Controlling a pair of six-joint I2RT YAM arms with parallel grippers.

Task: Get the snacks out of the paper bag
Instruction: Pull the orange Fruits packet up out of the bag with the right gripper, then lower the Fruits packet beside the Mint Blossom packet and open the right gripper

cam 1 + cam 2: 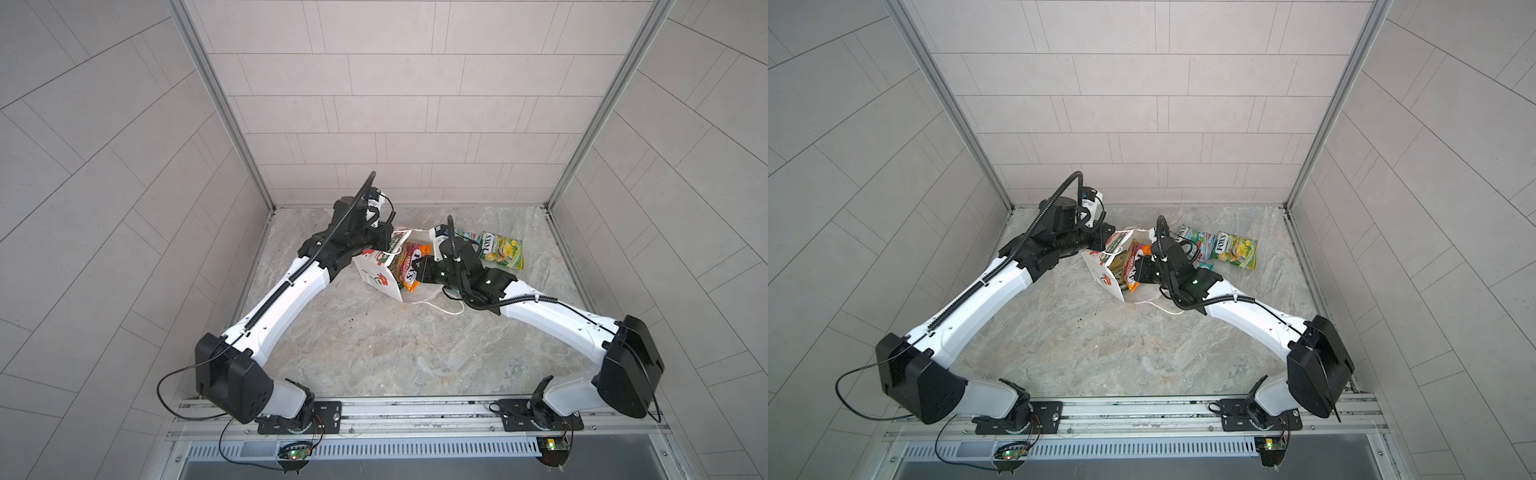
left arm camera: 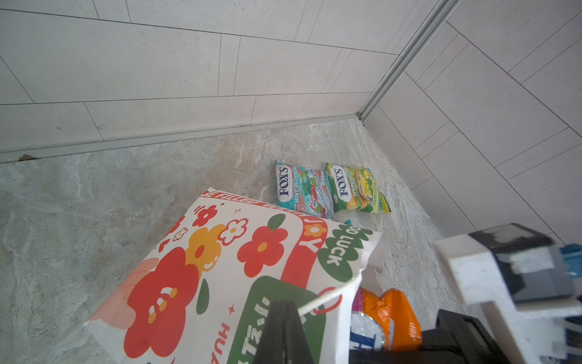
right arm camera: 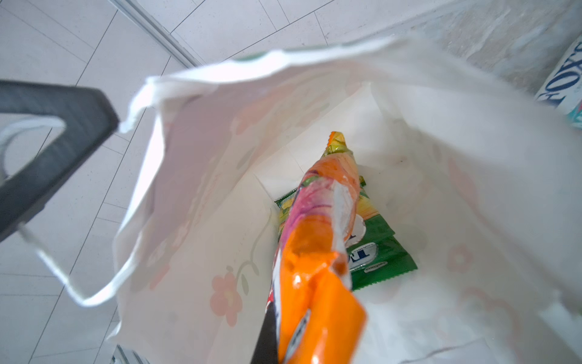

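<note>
In both top views the paper bag (image 1: 380, 280) leans mid-table (image 1: 374, 353), with the left pincer (image 1: 386, 237) at its rim and the right pincer (image 1: 419, 270) clenched on the orange-red packet (image 1: 409, 259) at its mouth; a teal packet (image 1: 1196, 243) and a green-yellow packet (image 1: 500, 249) lie on the table just beyond. The left wrist view shows the left pincer pinched shut on the bag's cord handle (image 2: 327, 297). The right wrist view shows the orange-red packet gripped inside the open bag, above a green packet (image 3: 381, 252) on its bottom.

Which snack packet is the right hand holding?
The orange-red packet, clamped by the right hand at the paper bag mouth. The teal packet and the green-yellow packet lie on the table; a green one lies inside.
</note>
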